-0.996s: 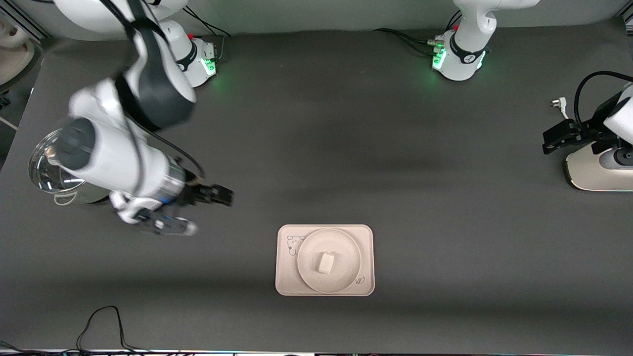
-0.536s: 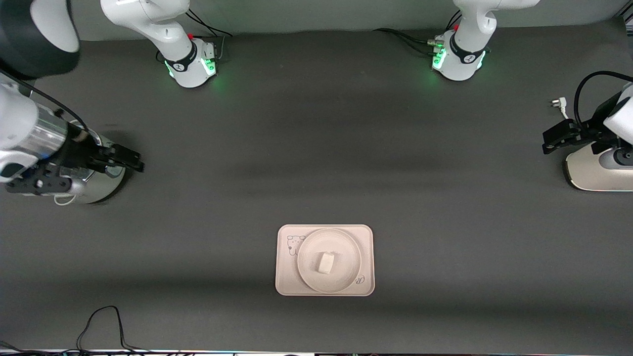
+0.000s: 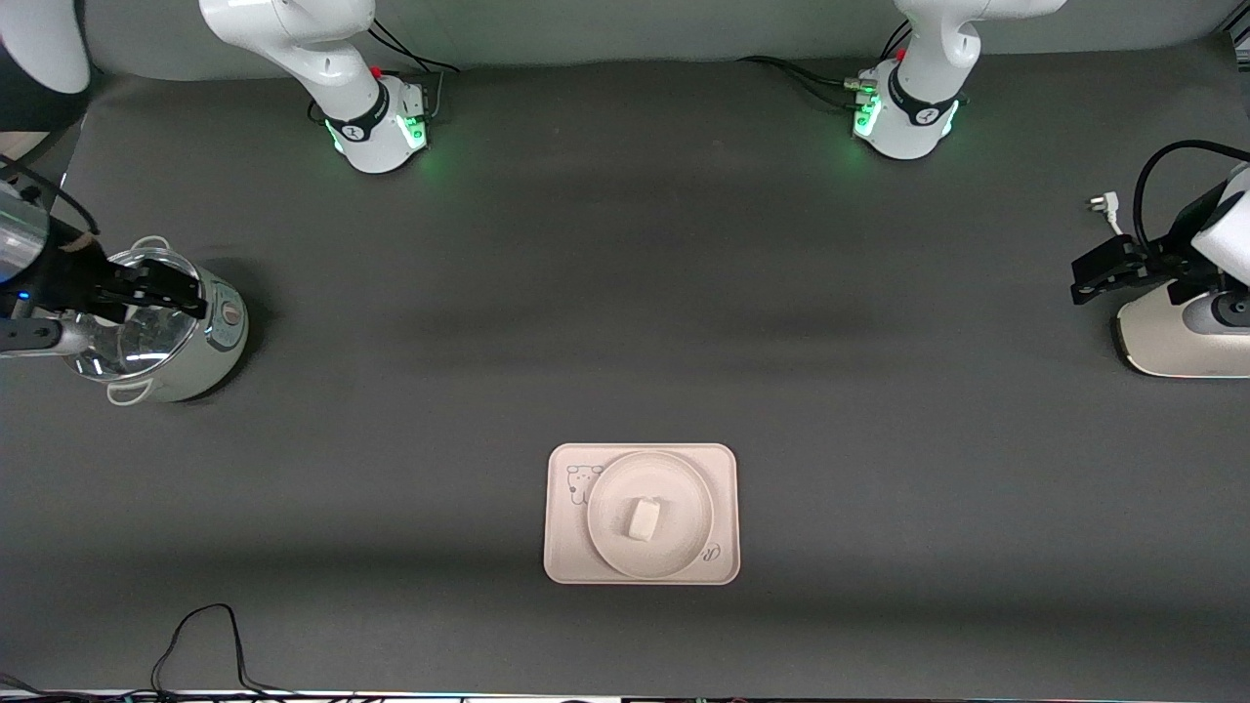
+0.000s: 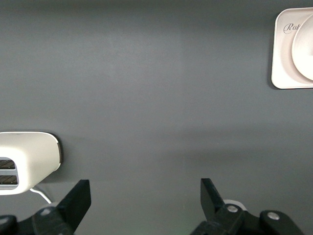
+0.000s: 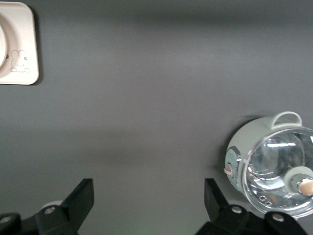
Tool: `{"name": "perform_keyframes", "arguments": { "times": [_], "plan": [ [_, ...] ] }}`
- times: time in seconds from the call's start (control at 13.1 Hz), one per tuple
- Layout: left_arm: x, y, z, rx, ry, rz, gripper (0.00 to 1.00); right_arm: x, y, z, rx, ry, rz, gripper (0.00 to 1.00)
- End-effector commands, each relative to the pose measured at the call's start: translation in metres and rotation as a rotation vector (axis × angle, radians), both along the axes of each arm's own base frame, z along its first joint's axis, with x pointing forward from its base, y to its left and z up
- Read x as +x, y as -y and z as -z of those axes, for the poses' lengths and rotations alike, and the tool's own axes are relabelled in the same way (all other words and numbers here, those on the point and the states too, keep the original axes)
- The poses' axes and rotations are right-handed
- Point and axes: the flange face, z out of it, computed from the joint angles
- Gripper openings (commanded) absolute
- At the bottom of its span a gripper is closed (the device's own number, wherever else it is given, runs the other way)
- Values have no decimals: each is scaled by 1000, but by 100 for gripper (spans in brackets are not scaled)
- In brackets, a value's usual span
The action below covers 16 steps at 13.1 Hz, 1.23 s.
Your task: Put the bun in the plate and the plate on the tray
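Note:
The small off-white bun (image 3: 645,518) lies in the middle of the round cream plate (image 3: 686,543). That plate sits on the cream-pink tray (image 3: 562,558), near the table's front edge at mid-table. A corner of the tray (image 4: 281,73) and plate (image 4: 305,49) shows in the left wrist view, and the tray's printed corner (image 5: 22,63) shows in the right wrist view. My right gripper (image 3: 190,296) (image 5: 149,188) hangs open and empty over a pot at the right arm's end. My left gripper (image 3: 1084,278) (image 4: 145,191) waits open and empty beside the toaster.
A pale green pot with a glass lid (image 3: 186,361) (image 5: 274,171) stands at the right arm's end. A cream toaster (image 3: 1172,342) (image 4: 29,156) with its plug (image 3: 1104,205) stands at the left arm's end. A black cable (image 3: 205,635) loops by the front edge.
My right arm has swung away from the tray's side of the table toward its own end and now hangs over the pot. The left arm, tray, plate and bun have not moved.

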Motion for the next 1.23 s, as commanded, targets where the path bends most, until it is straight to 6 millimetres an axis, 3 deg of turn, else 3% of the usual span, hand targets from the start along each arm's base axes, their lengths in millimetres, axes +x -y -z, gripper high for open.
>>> {"name": "perform_keyframes", "arguments": {
  "times": [0.0, 1.15],
  "plan": [
    [-4, 2, -7, -4, 3, 13, 100, -15, 14, -10, -14, 3, -4, 100],
    [-4, 8, -7, -7, 3, 14, 100, -18, 20, -11, -36, -11, 7, 100]
  ]
}}
